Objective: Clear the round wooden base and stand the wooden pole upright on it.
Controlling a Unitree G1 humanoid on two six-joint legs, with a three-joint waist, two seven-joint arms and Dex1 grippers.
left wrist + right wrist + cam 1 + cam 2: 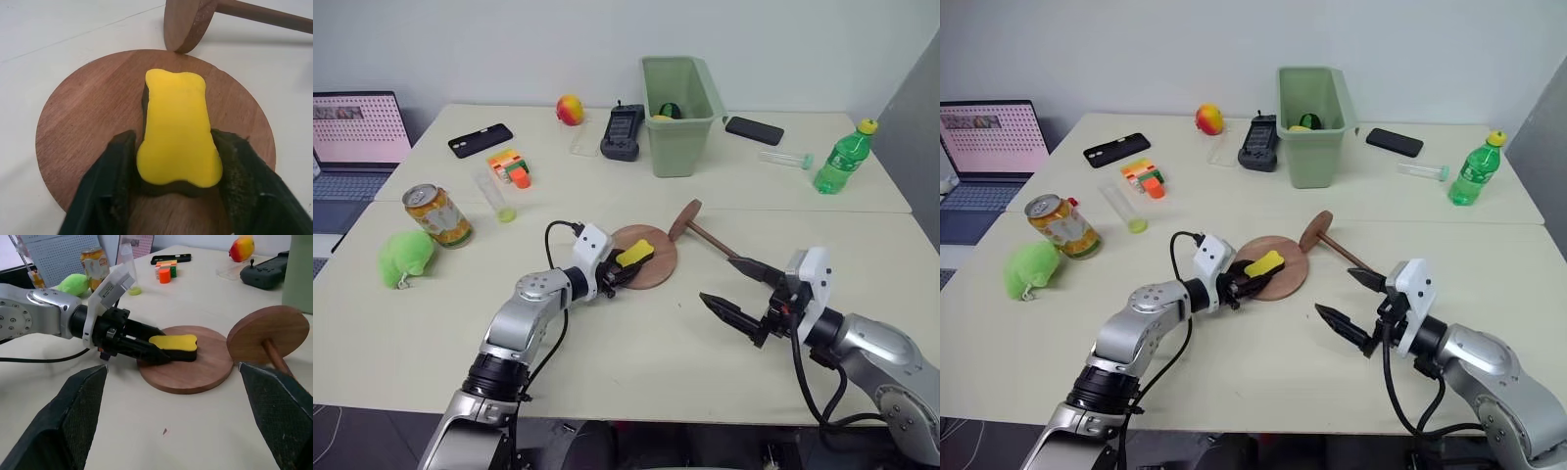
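The round wooden base (658, 271) lies flat at the table's middle. A yellow bone-shaped block with a dark underside (178, 132) rests on it. My left gripper (625, 266) reaches in from the left, its two fingers pressed against the block's sides, shut on it. The wooden pole (713, 240) lies on the table just right of the base, its end disc (684, 221) tipped up on edge beside the base's rim. My right gripper (718, 278) hovers open over the table to the right of the base, holding nothing.
A green bin (680, 117) stands behind the base, with a black controller (623, 131) and a fruit (570, 109) to its left. On the left are a drink can (437, 215), a green plush (406, 257) and a laptop (357, 137); a green bottle (842, 157) stands far right.
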